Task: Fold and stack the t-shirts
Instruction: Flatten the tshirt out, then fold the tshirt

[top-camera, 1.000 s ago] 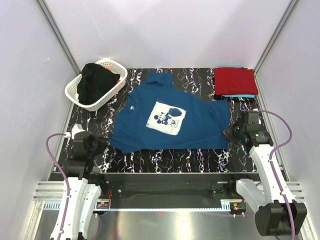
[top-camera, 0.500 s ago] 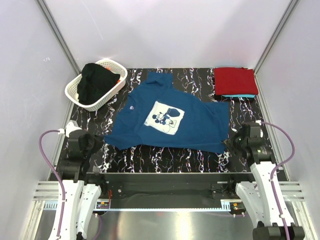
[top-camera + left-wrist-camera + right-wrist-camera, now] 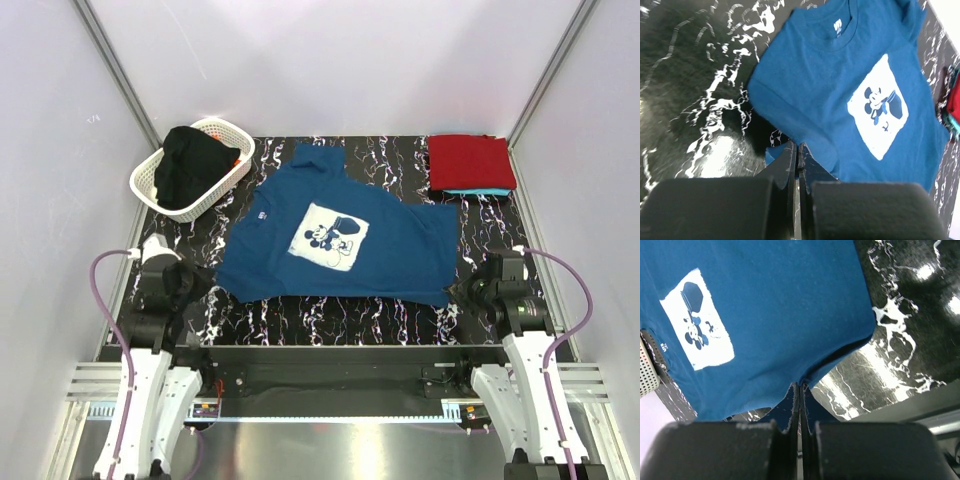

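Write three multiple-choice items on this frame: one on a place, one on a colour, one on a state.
1. Where does the folded red shirt lie?
A. at the near left corner
B. at the far right corner of the table, on top of the turquoise shirt
C. hanging from a gripper

2. What colour is the cloth heaped in the white basket?
A. black
B. yellow
C. green

3. How do the left gripper and the right gripper stand?
A. both open above the table
B. both shut on the near corners of the blue shirt
C. left shut, right open

Answers:
1 B: the top view shows red cloth over a turquoise edge at that corner.
2 A: the heap is mostly black.
3 B: each wrist view shows closed fingers pinching blue cloth.
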